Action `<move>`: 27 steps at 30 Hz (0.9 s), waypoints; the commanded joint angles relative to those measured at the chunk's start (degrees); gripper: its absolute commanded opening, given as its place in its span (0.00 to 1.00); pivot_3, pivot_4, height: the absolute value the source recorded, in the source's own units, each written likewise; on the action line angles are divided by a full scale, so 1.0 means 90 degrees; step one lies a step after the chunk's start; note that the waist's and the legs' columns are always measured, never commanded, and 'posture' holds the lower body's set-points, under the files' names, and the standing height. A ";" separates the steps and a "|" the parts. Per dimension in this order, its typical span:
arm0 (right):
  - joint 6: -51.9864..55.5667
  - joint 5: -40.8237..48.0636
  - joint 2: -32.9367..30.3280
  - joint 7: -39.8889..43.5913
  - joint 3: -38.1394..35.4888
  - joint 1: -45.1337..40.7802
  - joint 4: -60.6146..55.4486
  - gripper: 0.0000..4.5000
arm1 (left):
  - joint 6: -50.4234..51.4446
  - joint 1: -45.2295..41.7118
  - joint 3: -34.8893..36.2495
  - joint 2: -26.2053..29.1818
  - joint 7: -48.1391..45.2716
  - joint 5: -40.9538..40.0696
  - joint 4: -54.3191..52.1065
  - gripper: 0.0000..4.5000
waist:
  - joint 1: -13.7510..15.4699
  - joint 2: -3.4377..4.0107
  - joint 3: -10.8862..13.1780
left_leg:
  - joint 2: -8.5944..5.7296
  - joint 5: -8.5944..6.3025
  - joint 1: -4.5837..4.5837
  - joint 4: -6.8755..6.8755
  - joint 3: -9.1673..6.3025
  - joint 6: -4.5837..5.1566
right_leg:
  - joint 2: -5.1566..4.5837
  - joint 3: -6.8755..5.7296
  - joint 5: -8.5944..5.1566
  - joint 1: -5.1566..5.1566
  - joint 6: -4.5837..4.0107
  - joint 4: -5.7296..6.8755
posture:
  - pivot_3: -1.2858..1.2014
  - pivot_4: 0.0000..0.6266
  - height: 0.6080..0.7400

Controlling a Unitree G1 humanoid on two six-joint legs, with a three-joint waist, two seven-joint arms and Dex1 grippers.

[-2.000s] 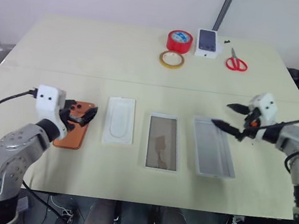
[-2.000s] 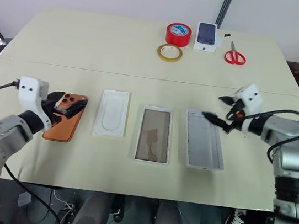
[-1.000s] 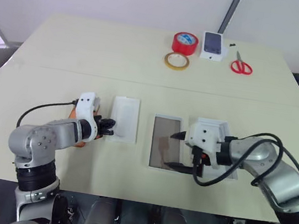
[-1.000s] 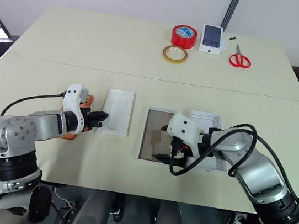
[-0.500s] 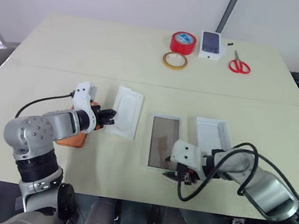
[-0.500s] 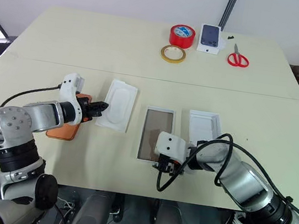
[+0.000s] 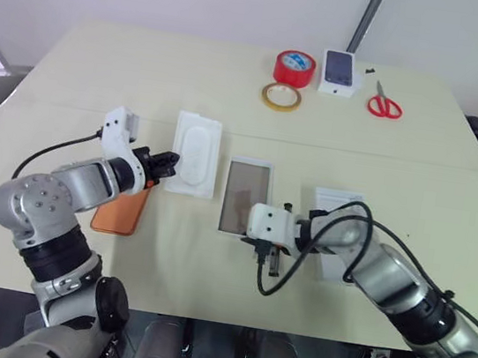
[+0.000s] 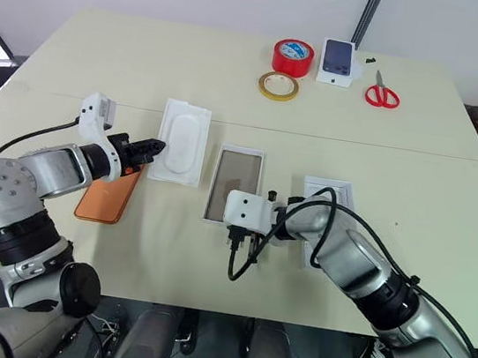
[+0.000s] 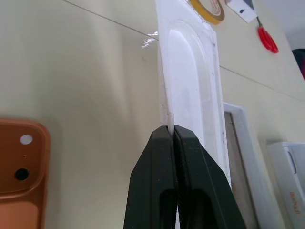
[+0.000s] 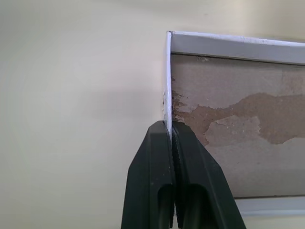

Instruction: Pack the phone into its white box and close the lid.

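- Cream table (image 7: pixel 85 68) carries everything; my right gripper (image 10: pixel 167 128) is clenched on the near wall of the white box (image 7: pixel 244 208), frame centre.
- My left gripper (image 9: pixel 172 133) pinches the insert (image 7: pixel 194 153).
- Phone (image 7: pixel 120 208) lies lower left, long axis toward me, nearest my left arm.

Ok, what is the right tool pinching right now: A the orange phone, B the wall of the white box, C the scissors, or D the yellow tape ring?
B: the right tool is shut on the thin side wall of the white box, beside its brownish floor.
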 commanded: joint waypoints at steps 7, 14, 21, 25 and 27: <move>0.0476 0.0363 0.0308 0.0180 -0.0791 -0.0347 -0.0130 0.44 | 0.0056 -0.0173 -0.0066 -0.0328 0.0340 -0.0428 -0.0259 0.00 | 0.0023 -0.0005 0.0003 | 0.0002 0.0000 -0.0002 0.0006 -0.0002 0.0000 | -0.0001 0.0000 0.0005 0.0002 0.0009 0.0005 | 0.52 0.24 0.97; 0.0600 0.0730 -0.0357 0.0271 -0.1822 -0.0111 -0.0312 0.66 | 0.0056 0.0016 -0.0583 -0.0986 0.0855 -0.0638 -0.0429 0.00 | 0.0015 -0.0009 0.0004 | 0.0001 -0.0002 -0.0002 0.0009 -0.0003 0.0001 | -0.0003 0.0000 -0.0001 0.0007 -0.0001 -0.0001 | 0.52 0.24 0.97; 0.0465 0.0687 -0.0528 0.0130 -0.2047 -0.0013 -0.0087 0.66 | 0.0056 0.0270 -0.0956 -0.1324 0.1286 -0.0796 -0.0415 0.00 | 0.0007 -0.0009 0.0005 | 0.0001 -0.0003 0.0000 0.0007 -0.0001 0.0002 | 0.0002 0.0000 -0.0001 0.0002 -0.0002 0.0003 | 0.52 0.24 0.97; 0.0355 0.0605 -0.0487 0.0033 -0.1985 0.0001 0.0051 0.66 | 0.0056 0.0429 -0.1185 -0.1436 0.1478 -0.0925 -0.0453 0.00 | 0.0021 -0.0009 0.0005 | 0.0001 -0.0003 -0.0003 0.0009 -0.0001 0.0002 | -0.0002 0.0001 -0.0001 0.0003 -0.0002 -0.0001 | 0.52 0.24 0.97; 0.0325 0.0605 -0.0454 -0.0007 -0.1974 0.0001 0.0076 0.66 | 0.0056 0.0473 -0.1213 -0.1454 0.1563 -0.0961 -0.0461 0.00 | 0.0022 -0.0010 0.0006 | 0.0001 -0.0003 -0.0005 0.0010 -0.0002 0.0003 | -0.0002 0.0000 -0.0001 0.0003 -0.0002 -0.0001 | 0.52 0.24 0.97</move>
